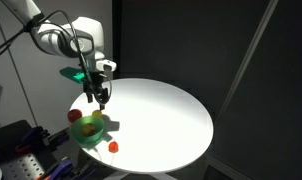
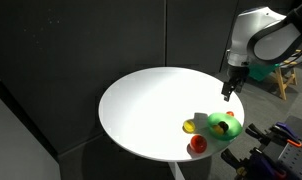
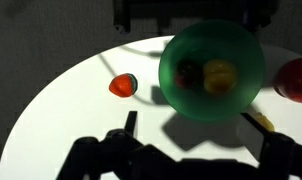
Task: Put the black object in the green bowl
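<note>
The green bowl (image 3: 245,52) sits near the edge of the round white table, seen in both exterior views (image 1: 99,136) (image 2: 233,131). In the wrist view a small dark roundish lump (image 3: 188,72), apparently the black object, lies in the bowl beside a yellow object (image 3: 220,76). My gripper (image 3: 194,118) is open and empty. It hangs well above the table just beside the bowl, as both exterior views show (image 1: 97,97) (image 2: 227,94).
A small red-orange strawberry (image 3: 122,86) lies on the table beside the bowl (image 1: 113,146). A larger red object (image 3: 295,80) sits against the bowl's other side. The white table (image 1: 161,110) is round and its edge runs close to the bowl. The surroundings are dark.
</note>
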You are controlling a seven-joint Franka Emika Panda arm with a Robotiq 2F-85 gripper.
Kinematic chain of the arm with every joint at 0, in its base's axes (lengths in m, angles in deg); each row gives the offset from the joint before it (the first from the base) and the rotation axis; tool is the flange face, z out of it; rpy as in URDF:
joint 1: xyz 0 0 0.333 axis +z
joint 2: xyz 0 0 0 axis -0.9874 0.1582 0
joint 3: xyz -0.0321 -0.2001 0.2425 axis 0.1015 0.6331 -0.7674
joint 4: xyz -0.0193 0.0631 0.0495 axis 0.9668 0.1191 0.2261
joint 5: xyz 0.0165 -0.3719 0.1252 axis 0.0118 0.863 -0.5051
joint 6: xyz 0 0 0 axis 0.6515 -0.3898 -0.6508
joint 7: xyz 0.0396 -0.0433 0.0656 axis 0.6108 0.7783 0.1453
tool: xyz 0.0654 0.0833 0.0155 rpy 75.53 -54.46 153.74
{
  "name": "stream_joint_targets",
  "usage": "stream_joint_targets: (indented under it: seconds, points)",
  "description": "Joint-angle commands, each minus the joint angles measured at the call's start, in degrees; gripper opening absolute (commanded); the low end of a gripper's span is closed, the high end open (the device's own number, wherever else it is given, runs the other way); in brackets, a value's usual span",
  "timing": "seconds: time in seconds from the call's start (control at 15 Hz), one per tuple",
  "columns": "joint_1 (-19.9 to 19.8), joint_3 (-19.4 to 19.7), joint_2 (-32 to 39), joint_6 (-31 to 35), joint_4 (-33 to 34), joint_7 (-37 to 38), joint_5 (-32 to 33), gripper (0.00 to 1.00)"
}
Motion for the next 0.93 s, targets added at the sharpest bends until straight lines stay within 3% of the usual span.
stream_joint_targets:
  seconds: [0.0, 0.33, 0.87]
  points:
    - [-1.0, -0.6, -4.6, -3.6, 0.3, -2.9, -2.8, 1.00]
    - [-0.7, -0.3, -9.1, -6.9, 0.3, -7.5, -6.7, 1.00]
    - [-0.2, 0.2, -15.0, -12.2, 0.1, -14.1, -7.5, 1.00]
